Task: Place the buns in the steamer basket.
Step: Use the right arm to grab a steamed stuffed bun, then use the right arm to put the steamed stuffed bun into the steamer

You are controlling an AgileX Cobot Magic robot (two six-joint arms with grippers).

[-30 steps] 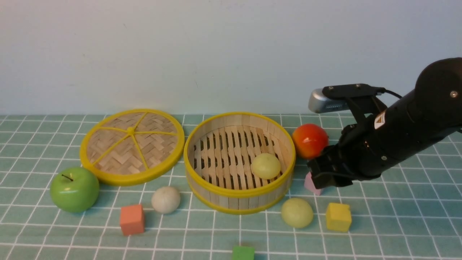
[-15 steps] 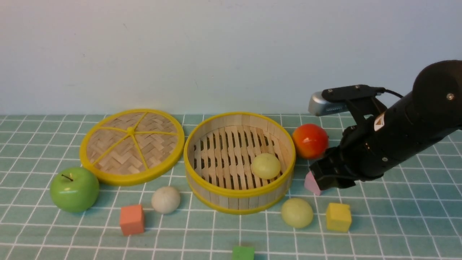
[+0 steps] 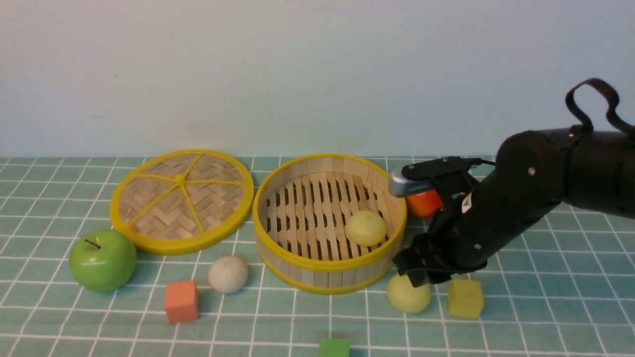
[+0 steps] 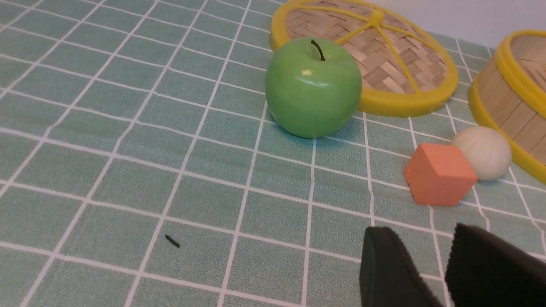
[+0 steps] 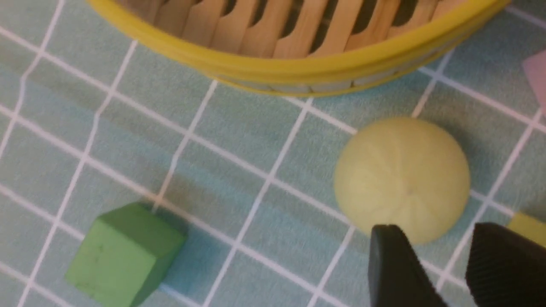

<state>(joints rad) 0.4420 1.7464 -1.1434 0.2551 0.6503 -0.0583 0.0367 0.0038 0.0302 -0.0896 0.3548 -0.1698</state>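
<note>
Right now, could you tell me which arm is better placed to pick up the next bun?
I'd say right. The right gripper, open, hangs close above the yellow-green bun lying outside the steamer basket; the left gripper sits farther from the off-white bun, with the orange cube in between.

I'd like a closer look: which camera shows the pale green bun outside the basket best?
The right wrist view: the bun is large and close, pleats clear, the open right hand beside it. The front view shows the bun small, its top hidden by that hand. The left wrist view misses it.
</note>
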